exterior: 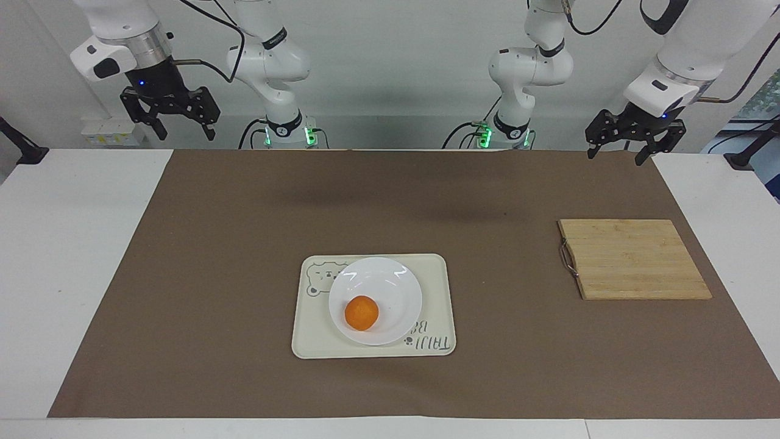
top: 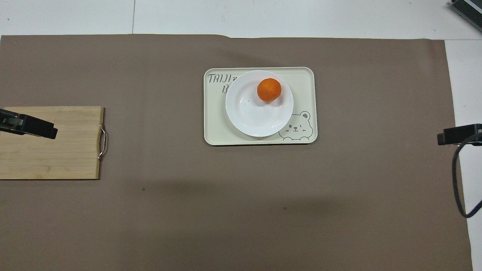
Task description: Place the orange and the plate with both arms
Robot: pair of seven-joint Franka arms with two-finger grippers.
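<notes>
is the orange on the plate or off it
On it: the orange sits inside the white plate, toward the rim farther from the robots, and the plate rests on the cream tray.

Both arms were held raised at robots' end of table, nothing gripped. Left gripper (exterior: 627, 146) was hung low from bent wrist, fingers pointed down toward 6 o'clock, spread apart. Right gripper (exterior: 170, 119) was carried higher, fingers likewise parted and pointed down. In overhead view, only dark tips were seen: left gripper at 9 o'clock edge, right gripper at 3 o'clock edge.
</notes>
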